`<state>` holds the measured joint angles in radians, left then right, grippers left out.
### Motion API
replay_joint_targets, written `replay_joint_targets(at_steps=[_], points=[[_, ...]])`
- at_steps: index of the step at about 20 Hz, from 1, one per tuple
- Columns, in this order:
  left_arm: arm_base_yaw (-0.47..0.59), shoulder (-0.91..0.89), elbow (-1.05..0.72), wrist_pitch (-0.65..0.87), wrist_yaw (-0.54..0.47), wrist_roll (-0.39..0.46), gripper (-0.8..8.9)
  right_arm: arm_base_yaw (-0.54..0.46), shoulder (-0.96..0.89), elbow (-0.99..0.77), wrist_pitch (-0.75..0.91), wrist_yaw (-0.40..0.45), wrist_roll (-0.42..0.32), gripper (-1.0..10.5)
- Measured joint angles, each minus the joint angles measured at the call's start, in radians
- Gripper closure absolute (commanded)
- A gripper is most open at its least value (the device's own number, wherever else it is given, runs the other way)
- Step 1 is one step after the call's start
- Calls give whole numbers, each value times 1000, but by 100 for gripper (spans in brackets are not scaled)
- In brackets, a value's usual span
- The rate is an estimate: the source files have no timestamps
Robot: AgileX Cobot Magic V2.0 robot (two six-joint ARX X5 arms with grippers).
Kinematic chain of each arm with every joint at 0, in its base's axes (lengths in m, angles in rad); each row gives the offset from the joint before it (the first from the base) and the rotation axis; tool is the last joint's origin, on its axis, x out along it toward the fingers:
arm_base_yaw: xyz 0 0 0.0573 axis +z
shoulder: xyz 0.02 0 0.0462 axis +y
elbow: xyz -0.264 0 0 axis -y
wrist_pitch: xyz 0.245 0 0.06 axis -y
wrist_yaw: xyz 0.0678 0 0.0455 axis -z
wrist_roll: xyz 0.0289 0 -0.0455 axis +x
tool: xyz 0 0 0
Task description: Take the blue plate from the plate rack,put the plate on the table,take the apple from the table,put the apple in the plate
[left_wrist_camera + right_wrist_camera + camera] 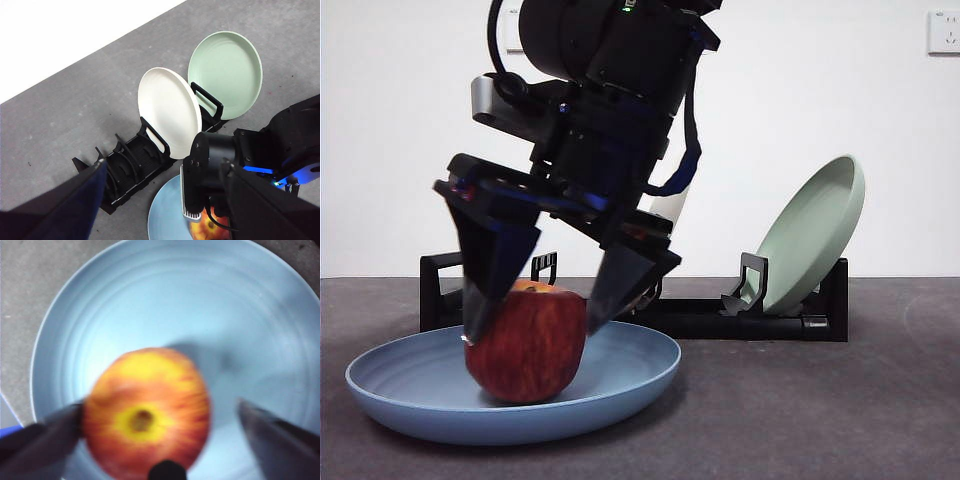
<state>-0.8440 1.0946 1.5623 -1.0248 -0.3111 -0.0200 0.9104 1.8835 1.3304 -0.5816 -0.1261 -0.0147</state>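
Observation:
The red apple [530, 345] rests in the light-blue plate [620, 380], which lies flat on the dark grey table [820, 410] in front of the black plate rack [700, 320]. My right gripper [531, 330] reaches down over the apple with its jaws on either side. In the right wrist view the apple [147, 435] sits on the plate [175, 305]; one jaw is against it and the other stands apart, so the gripper [160, 412] is open. My left gripper [165, 170] is open and empty, high above the rack [130, 165].
A cream-white plate [170, 112] and a sage-green plate [225, 75] stand upright in the rack; the green one [815, 235] leans at the right end. A white wall stands behind the table.

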Motion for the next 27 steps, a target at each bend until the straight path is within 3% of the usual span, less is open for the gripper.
replay_joint_targets(at_steps=[7, 12, 13, 15, 16, 18, 19, 24, 27], points=[[0, 0, 0, 0, 0, 0, 436, -20, -118, 10, -28, 7, -1, 349], [0, 0, 0, -3, 0, 0, 436, -82, -347, 19, -143, 101, 0, 354], [0, 0, 0, -7, 0, 0, 436, -103, -397, 19, -175, 104, 0, 377], [0, 0, 0, -18, 0, 0, 442, -134, -492, 19, -228, 104, 3, 553], [0, 0, 0, -23, 0, 0, 499, -149, -538, 19, -247, 104, 4, 669], [0, 0, 0, -34, 1, 5, 837, -174, -620, 19, -275, 104, 4, 899], [0, 0, 0, -42, 2, 12, 822, -182, -652, 19, -292, 105, 4, 967], [0, -4, -10, -11, 6, 28, 822, -185, -756, 18, -316, 103, 3, 959], [0, -54, -134, 92, 7, 27, 822, -185, -826, -55, -278, 101, 3, 959]])
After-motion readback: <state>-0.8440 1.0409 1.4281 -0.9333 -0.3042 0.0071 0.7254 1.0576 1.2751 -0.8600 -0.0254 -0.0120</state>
